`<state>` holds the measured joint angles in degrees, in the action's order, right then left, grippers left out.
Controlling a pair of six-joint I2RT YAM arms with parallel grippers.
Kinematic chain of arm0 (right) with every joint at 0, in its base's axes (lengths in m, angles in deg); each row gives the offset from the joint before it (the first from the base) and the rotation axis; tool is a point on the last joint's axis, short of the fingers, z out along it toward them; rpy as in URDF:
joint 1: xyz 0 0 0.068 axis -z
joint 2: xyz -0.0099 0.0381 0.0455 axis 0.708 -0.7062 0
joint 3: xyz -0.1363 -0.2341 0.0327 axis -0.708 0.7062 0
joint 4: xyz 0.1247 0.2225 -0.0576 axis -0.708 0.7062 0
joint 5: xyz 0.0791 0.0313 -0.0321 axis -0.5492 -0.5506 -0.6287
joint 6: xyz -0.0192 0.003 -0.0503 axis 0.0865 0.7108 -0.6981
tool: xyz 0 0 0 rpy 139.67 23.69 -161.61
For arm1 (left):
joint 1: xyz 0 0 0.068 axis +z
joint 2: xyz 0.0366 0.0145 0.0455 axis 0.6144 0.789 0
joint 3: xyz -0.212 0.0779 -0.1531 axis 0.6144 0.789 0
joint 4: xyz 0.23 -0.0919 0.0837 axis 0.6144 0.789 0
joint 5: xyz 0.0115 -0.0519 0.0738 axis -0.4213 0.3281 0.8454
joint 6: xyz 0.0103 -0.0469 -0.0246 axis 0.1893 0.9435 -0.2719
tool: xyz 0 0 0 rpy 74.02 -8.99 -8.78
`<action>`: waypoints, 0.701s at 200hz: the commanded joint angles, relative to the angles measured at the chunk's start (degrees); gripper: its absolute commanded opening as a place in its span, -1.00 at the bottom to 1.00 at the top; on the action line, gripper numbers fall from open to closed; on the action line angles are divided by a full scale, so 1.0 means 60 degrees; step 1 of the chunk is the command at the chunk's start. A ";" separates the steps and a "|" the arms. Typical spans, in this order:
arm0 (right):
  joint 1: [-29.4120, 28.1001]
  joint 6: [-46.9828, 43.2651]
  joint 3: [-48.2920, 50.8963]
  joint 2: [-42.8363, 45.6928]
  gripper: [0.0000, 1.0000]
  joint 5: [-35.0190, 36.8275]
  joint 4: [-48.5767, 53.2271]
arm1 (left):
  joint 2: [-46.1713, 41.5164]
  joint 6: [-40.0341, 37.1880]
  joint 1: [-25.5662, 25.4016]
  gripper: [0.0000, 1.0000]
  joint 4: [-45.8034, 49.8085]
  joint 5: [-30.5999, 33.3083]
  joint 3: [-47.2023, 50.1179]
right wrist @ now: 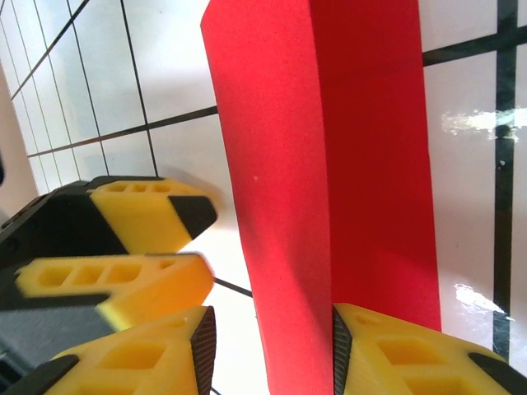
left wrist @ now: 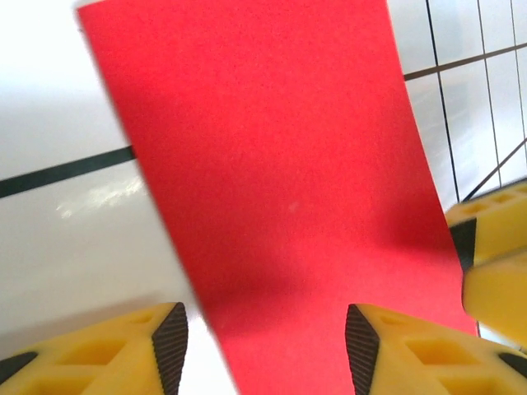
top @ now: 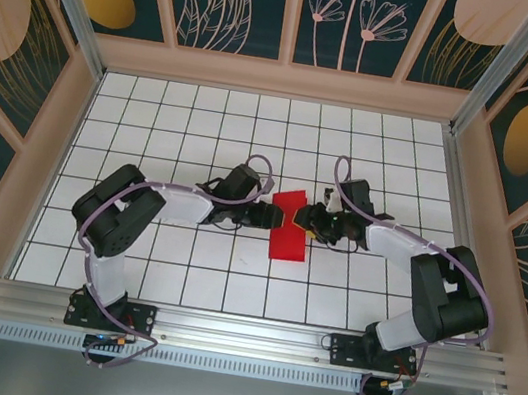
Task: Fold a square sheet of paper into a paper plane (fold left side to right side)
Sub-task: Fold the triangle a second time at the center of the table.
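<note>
Two end effectors meet at the middle of the white grid-tiled table (top: pixel 154 128), one on each side of the thin bright red sheet of paper (top: pixel 288 234). The sheet lies there as a narrow upright strip rather than a full square, so the left-over-right fold looks already laid and is now being set. Along the strip runs a lengthwise ridge, with the face on one side shaded, so I judge the paper is bowed up and not yet flat.

The left end effector (top: pixel 274 217) has its yellow fingers spread, and the red strip runs through the gap without being pinched. The right end effector (top: pixel 309 221) is also parted, more narrowly, and straddles the ridge with one pad on the paper; I see no firm pinch.

The next move likely calls for pressing the raised fold down and running along it to sharpen the crease, while the other side holds the strip so its edges stay aligned
</note>
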<state>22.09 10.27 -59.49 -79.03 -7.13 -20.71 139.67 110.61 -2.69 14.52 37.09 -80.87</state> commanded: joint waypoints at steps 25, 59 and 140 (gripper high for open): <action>0.0035 0.0206 -0.0603 -0.0034 -0.18 -0.0392 0.0456 | -0.2950 -0.1214 -0.0621 0.18 -0.0421 0.1717 0.1426; 0.0036 0.0430 -0.0884 0.0001 -0.21 -0.0593 0.0449 | -0.4024 -0.1536 -0.2367 0.20 -0.0034 0.3213 0.1893; 0.0022 0.0438 -0.1042 -0.0001 -0.22 -0.0526 0.0691 | -0.1568 -0.1183 -0.4603 0.48 0.1620 0.5777 -0.0264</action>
<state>22.11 12.31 -64.36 -79.10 -9.55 -18.06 125.85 103.61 -29.03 18.54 65.11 -77.27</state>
